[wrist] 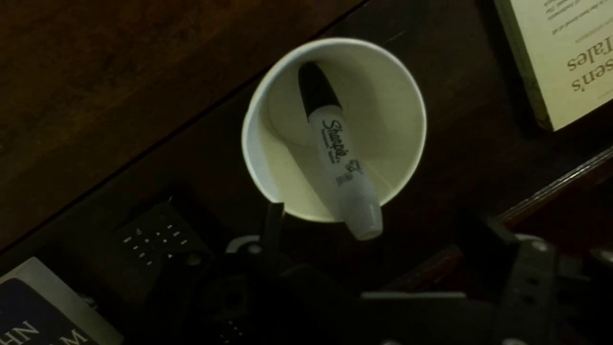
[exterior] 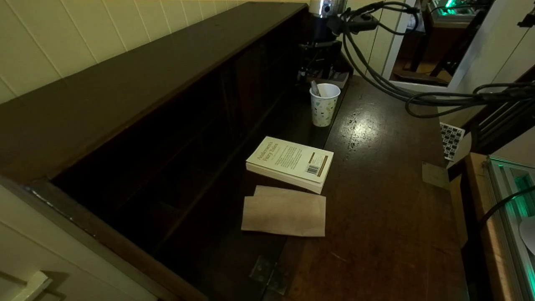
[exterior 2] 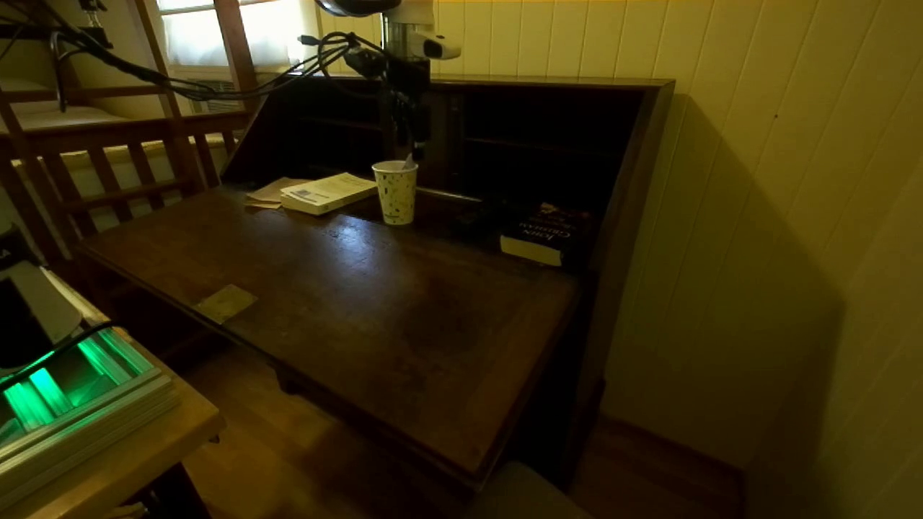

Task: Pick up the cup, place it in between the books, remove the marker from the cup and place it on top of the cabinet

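One marker [wrist: 333, 143] leans inside the upright cup [exterior: 323, 111]; near the cup we log the gripper [wrist: 373, 220], jaws wide apart

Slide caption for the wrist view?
Sharpie marker leaning in a cup, black end down, open gripper nearby; pale book upper right, dark book lower left.

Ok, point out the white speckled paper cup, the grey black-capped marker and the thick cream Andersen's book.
Cup [exterior: 323, 109], in an exterior view: outer wall.
Marker [wrist: 339, 148], in the wrist view: printed barrel.
Book [exterior: 291, 161], in an exterior view: upper cover.
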`<act>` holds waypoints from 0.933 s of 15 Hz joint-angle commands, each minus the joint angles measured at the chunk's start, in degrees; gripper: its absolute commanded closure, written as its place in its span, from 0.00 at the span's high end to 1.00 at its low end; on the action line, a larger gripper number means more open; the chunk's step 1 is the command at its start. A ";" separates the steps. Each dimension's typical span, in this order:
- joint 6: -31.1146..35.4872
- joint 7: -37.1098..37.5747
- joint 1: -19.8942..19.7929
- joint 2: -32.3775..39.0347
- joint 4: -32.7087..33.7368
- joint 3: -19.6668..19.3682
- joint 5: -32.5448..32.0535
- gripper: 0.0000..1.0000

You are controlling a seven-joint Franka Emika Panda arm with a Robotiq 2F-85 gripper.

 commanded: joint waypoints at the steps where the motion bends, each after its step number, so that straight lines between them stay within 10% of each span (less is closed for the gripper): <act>1: -1.70 2.88 0.39 0.16 0.97 -0.25 -0.51 0.74; 14: -0.53 7.69 1.43 0.23 0.19 -0.65 -1.74 0.64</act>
